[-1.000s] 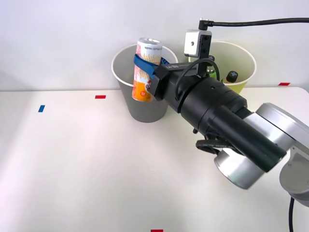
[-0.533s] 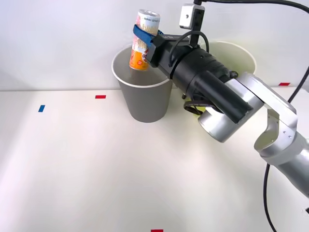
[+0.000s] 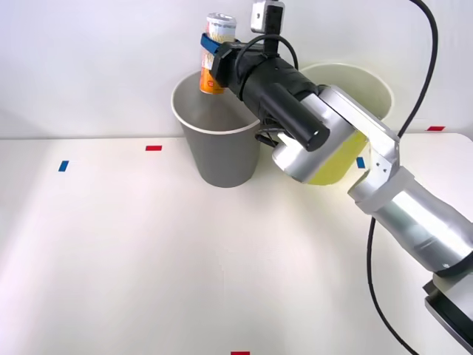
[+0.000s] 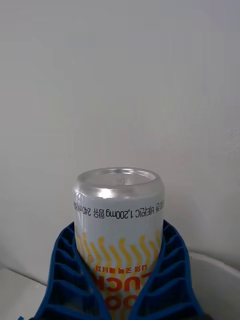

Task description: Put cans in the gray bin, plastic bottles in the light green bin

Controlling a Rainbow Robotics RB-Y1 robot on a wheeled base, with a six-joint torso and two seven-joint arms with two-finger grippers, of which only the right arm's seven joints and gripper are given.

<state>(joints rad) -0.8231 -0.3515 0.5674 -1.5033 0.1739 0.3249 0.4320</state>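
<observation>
From the front, the right arm's blue ribbed gripper [image 3: 211, 53] is clamped round the small cylindrical orange-and-white drink can [image 3: 216, 50], holding it in the air above the open mouth of the tall tapered gray bin with the white rim [image 3: 219, 151]. The can's long axis stands close to upright, tipped slightly, toward the far side of the opening. The yellow-green bin [image 3: 373, 89] stands just beside the gray one, partly behind the arm.

At the wrist, the blue fingers [image 4: 70, 270] hug both sides of the can [image 4: 119, 220], its silver end facing away. Upside-down print reads "1,200mg" and "240ml" among Korean characters; big red letters below look like "LUCK".
</observation>
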